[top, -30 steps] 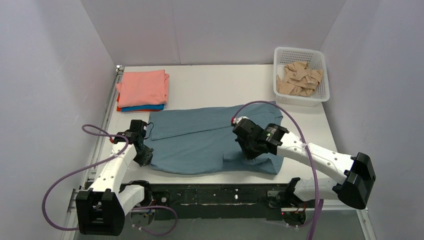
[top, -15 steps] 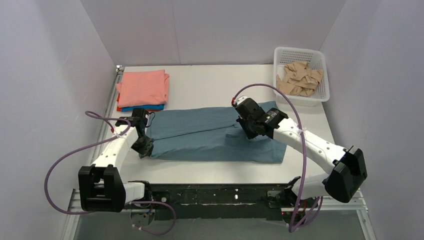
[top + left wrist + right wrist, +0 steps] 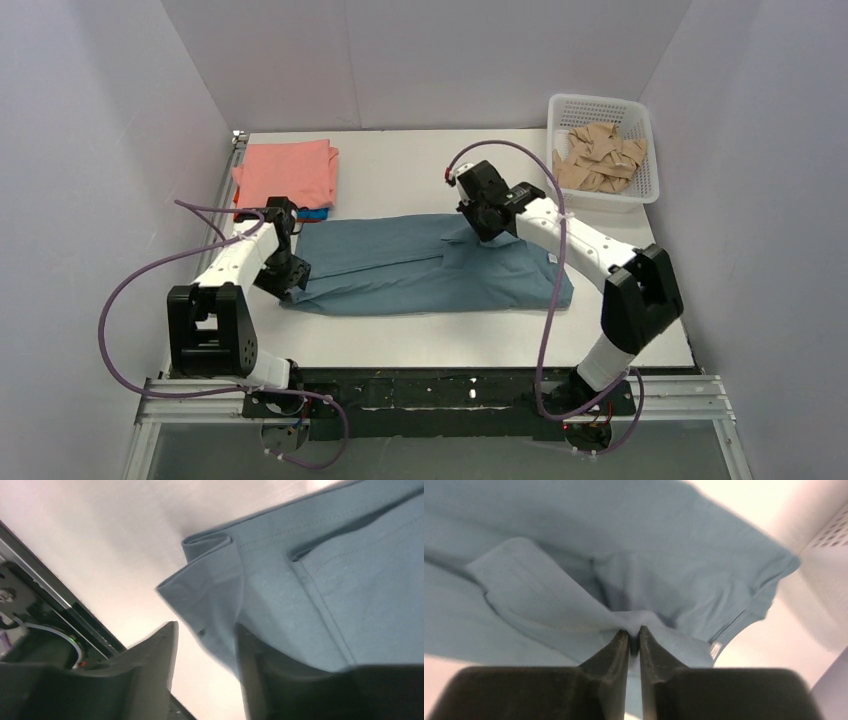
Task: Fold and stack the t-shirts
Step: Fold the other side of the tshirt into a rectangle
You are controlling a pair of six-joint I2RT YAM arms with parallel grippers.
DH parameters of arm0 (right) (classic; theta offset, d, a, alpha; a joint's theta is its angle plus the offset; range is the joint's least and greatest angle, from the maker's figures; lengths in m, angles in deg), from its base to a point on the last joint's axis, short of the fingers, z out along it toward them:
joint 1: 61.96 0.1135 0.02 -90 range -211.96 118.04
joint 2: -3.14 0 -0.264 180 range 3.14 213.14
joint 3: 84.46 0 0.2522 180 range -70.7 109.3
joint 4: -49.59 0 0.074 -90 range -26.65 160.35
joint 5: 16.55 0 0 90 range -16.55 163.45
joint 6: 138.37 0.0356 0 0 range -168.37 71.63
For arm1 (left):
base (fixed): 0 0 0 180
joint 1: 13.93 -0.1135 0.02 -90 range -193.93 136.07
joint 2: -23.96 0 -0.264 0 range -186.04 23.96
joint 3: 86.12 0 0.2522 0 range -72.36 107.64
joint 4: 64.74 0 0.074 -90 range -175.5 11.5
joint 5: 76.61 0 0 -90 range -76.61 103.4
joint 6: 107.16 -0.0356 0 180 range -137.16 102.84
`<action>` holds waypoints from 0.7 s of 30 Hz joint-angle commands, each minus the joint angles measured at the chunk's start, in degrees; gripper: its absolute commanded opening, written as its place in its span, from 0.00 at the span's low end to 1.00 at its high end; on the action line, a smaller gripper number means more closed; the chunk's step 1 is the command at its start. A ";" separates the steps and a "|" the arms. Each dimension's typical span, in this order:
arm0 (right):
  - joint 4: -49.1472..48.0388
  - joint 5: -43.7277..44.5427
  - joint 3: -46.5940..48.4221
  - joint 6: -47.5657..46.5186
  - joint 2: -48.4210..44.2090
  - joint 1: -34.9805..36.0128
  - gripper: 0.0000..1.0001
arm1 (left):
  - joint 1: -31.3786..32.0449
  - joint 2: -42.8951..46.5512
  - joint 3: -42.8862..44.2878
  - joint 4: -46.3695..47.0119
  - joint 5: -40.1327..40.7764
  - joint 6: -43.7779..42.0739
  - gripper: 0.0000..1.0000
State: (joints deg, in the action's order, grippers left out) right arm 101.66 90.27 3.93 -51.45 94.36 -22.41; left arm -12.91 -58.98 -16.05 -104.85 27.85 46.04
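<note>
A dusty grey-blue t-shirt (image 3: pixel 400 272) lies folded into a long band across the middle of the table. My left gripper (image 3: pixel 290 283) stands open at the shirt's left end; in the left wrist view the shirt's corner lies beneath one finger while the other finger stands clear of it. My right gripper (image 3: pixel 492 228) is shut on a pinched fold of the same shirt (image 3: pixel 574 560) near its right part, the cloth bunched at the gripper's (image 3: pixel 634 631) tips. Folded t-shirts are stacked at the back left, salmon-pink (image 3: pixel 287 172) on top, with a bright blue edge (image 3: pixel 312 213) under it.
A white basket (image 3: pixel 598 99) with beige cloth pieces stands at the back right, its wall also showing in the right wrist view (image 3: pixel 831 527). Purple cables loop off both arms. Grey walls close in the table (image 3: pixel 400 170) on three sides.
Both arms swung away from the near edge toward the back, carrying the shirt's near edge over so it lies narrower. The left gripper has opened off the cloth; the right stays shut.
</note>
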 commanded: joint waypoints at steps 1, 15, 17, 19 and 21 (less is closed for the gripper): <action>-6.23 6.47 8.36 1.20 7.63 -3.13 0.34 | -1.85 -1.47 3.60 -8.98 3.00 0.53 0.67; -5.40 1.97 2.12 17.38 -1.59 -3.81 0.84 | -3.37 4.59 7.92 -6.45 -15.40 -12.70 0.98; -10.55 -5.66 -4.52 19.14 -5.40 -3.83 0.84 | -3.03 3.26 6.22 -3.37 -21.15 -13.39 0.98; -15.29 -10.35 -9.91 20.38 -7.38 -3.78 0.84 | -2.66 1.72 4.67 -0.18 -24.95 -14.07 0.98; -15.72 -10.33 -12.03 22.31 -7.04 -3.86 0.84 | -1.99 0.13 4.30 0.90 -26.81 -14.66 0.98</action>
State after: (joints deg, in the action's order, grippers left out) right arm 93.02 88.65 -3.22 -34.68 87.21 -26.32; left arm -15.90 -55.50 -9.29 -102.68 11.02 34.61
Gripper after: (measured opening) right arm 0.842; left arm 0.981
